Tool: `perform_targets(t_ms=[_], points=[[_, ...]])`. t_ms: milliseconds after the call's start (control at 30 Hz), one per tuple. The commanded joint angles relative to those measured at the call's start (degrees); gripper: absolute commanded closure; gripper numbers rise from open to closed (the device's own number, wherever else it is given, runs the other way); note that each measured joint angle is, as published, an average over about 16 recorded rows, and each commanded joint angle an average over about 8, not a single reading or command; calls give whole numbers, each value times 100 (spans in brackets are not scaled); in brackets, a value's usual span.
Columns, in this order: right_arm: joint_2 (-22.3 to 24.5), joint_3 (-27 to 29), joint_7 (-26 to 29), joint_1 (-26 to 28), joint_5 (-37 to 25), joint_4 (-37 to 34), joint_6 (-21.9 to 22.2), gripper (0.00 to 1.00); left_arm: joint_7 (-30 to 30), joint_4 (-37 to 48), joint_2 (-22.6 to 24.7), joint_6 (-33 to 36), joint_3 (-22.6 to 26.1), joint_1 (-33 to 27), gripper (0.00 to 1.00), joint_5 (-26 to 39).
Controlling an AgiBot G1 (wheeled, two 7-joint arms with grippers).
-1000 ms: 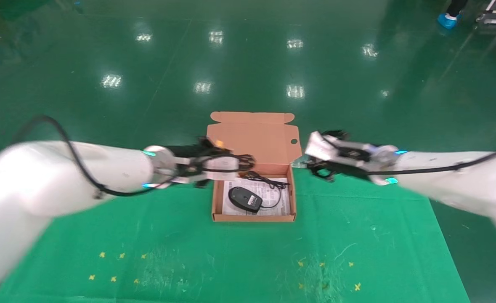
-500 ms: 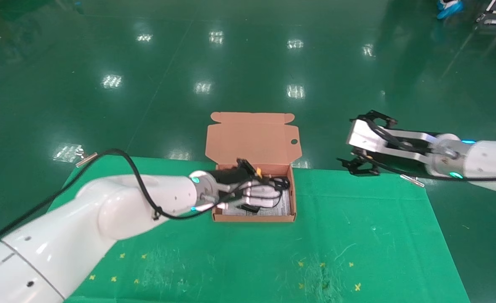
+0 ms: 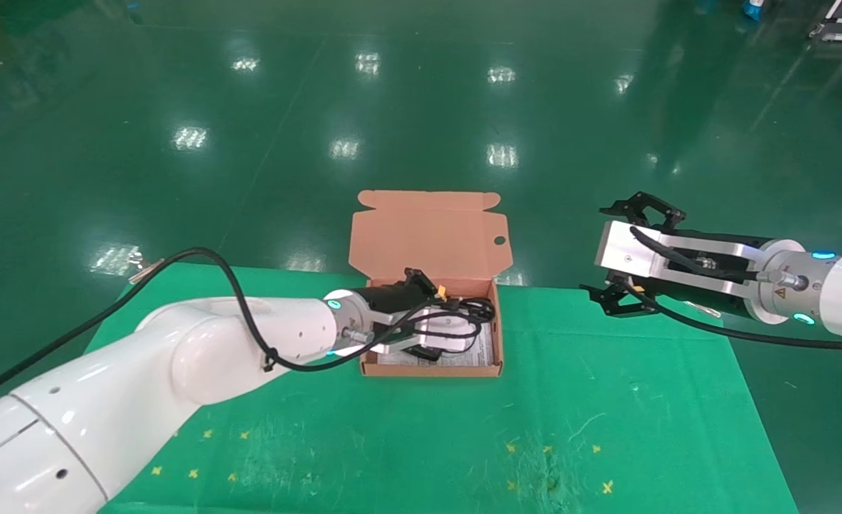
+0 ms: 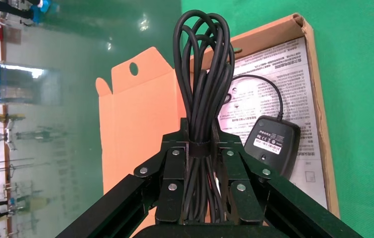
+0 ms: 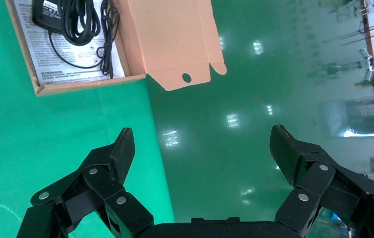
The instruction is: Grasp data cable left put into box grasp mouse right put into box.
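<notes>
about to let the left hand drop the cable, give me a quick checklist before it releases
1. Data cable clamped in left hand: ok.
2. Left hand over the open box: ok.
3. Mouse already in the box on the paper sheet: ok.
4. Lid flap standing open, clear of the drop: ok.
5. Right hand open, empty, off to the side of the box: ok.
6. Height of the bundle above the box floor: cannot tell.
</notes>
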Motion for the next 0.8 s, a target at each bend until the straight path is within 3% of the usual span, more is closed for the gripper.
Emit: perform_targets(t_ms=[33, 433, 800], points=[[-5, -1, -6, -3, -2, -9, 4, 0, 6, 3, 0, -2, 1, -4, 0, 4], [-160, 29, -95, 181, -80, -77, 66, 0, -513, -424, -382, 67, -188, -379, 0, -8], [-312, 42, -204, 543, -266, -199, -231, 0, -715, -792, -587, 151, -342, -611, 0, -26]])
